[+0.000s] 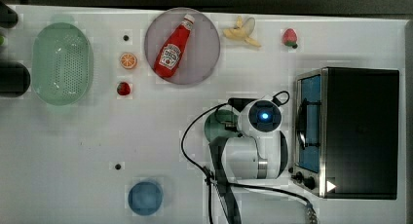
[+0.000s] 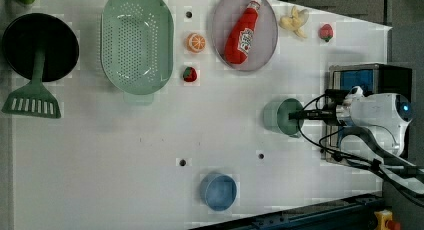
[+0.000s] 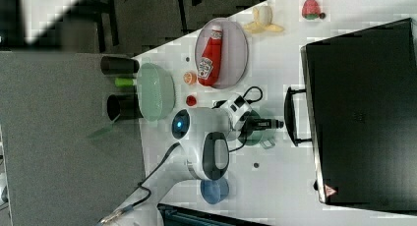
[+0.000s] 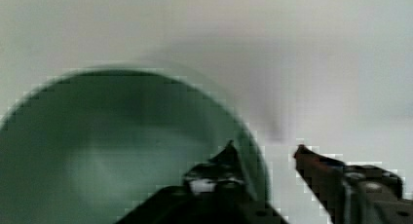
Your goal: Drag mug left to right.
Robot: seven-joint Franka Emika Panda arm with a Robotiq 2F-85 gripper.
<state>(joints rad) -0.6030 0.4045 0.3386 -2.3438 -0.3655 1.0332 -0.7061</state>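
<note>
The mug (image 2: 281, 117) is a small round teal-green cup, darker inside, upright on the white table (image 2: 125, 165) just beside the toaster oven (image 2: 370, 80), at the left view's right. The gripper (image 4: 263, 156) hangs over its rim, jaws spread, one finger (image 4: 221, 165) inside the wall and the other outside it, not pinching

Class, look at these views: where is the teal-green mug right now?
In the top view the mug sits right of centre, under the gripper, just left of the toaster oven and below the plate holding the ketchup bottle.
</note>
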